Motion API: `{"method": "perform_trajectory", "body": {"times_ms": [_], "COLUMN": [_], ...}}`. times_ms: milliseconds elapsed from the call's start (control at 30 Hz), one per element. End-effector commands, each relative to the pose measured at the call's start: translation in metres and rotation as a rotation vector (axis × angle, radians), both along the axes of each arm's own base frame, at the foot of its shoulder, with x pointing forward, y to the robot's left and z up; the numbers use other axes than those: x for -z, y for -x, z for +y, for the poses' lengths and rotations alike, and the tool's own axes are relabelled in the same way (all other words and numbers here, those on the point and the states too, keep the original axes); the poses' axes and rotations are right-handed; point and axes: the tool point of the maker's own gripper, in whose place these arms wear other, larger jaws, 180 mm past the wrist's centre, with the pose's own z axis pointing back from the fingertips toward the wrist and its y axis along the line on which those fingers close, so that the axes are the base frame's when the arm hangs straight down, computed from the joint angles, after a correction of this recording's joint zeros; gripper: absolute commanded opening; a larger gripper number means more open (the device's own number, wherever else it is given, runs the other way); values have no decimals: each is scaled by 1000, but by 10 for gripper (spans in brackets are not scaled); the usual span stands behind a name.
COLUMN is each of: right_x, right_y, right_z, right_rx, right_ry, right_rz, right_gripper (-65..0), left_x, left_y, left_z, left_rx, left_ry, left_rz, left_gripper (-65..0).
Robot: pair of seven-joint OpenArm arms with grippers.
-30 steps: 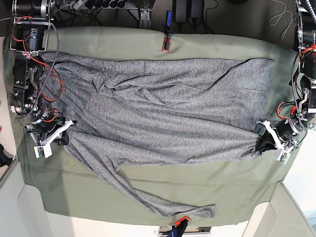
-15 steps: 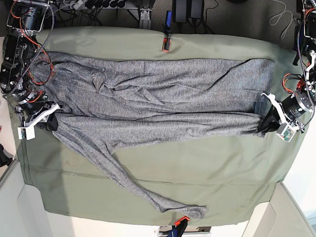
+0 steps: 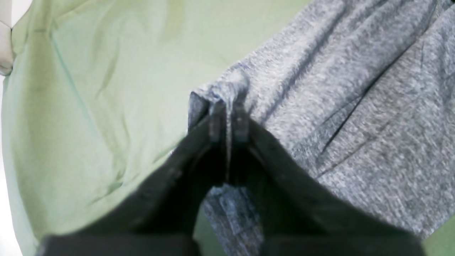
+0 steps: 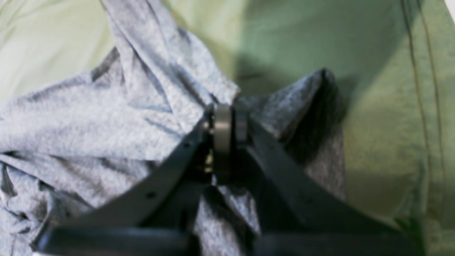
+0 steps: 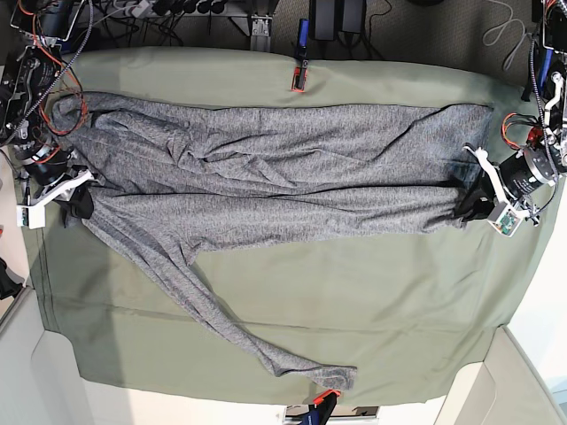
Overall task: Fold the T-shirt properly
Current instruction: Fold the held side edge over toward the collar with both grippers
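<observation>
The heather-grey T-shirt (image 5: pixel 283 168) lies spread across the olive-green cloth, folded lengthwise, with one long sleeve (image 5: pixel 239 323) trailing toward the front edge. My left gripper (image 5: pixel 468 205) is at the base view's right, shut on the shirt's hem corner (image 3: pixel 227 90); its fingertips (image 3: pixel 217 121) pinch the fabric. My right gripper (image 5: pixel 78 204) is at the base view's left, shut on a bunch of the shirt (image 4: pixel 160 92) near the shoulder; its fingertips (image 4: pixel 222 124) clamp grey knit.
The olive-green cloth (image 5: pixel 372 301) covers the table, held by an orange clamp at the back (image 5: pixel 299 78) and another at the front edge (image 5: pixel 328 395). Cables and equipment lie behind the back edge. White table edges show at the front corners.
Both grippers have carried the shirt's near edge toward the back of the table, folding it over the body. The trailing sleeve still reaches toward the front edge.
</observation>
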Motion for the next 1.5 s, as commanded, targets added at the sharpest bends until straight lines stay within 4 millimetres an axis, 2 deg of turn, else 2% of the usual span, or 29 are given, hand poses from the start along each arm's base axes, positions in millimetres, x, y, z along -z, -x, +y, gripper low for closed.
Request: {"method": "perform_trajectory", "body": {"times_ms": [0,100,133,233,300,400,467,567,700,900,1000,1133,1267,1467], "right_x": [-21,-22,-22,-25,-29,-38,-46,-64,-89,-96,-86,-50,-7,26], "right_y": [-12,-13,-13,-13,-16,-21,-28,-46,-77,-134,-158,-173,-167,-152], "right_z": [-5,-5,-5,-3,-2,-3,-1,11,41,79,98,125,146,135], "right_rx": [3,3,3,4,10,22,22,19,-8,11,-22,-85,-149,-134], "right_ry": [3,3,1,-20,-39,-45,-52,-86,-96,58,137,203,217,252], "right_rz": [-74,-76,-76,-86,-110,-158,-179,-234,-299,-300,-268,-169,-55,-6], "right_gripper": [-650,-650,-633,-477,-423,-406,-406,-406,-406,-406,-406,-406,-406,-406], "left_x": [-18,-18,-18,-18,-18,-16,-14,-10,-3,1,5,9,4,-3], "left_y": [-8,-9,-9,-9,-9,-8,-8,-8,-7,-7,-5,-3,-6,-12], "left_z": [3,3,3,3,3,1,-3,-12,-25,-33,-31,-29,-29,-26], "left_rx": [9,7,7,8,7,6,4,-1,-7,-8,-14,-20,-39,-51], "left_ry": [-1,-1,-1,-1,-1,8,21,53,97,122,105,91,128,126], "left_rz": [-49,-51,-50,-50,-50,-50,-51,-51,-50,-47,-23,-1,-15,-36], "left_gripper": [-543,-514,-514,-514,-514,-503,-435,-327,-321,-321,-321,-321,-319,-318]}}
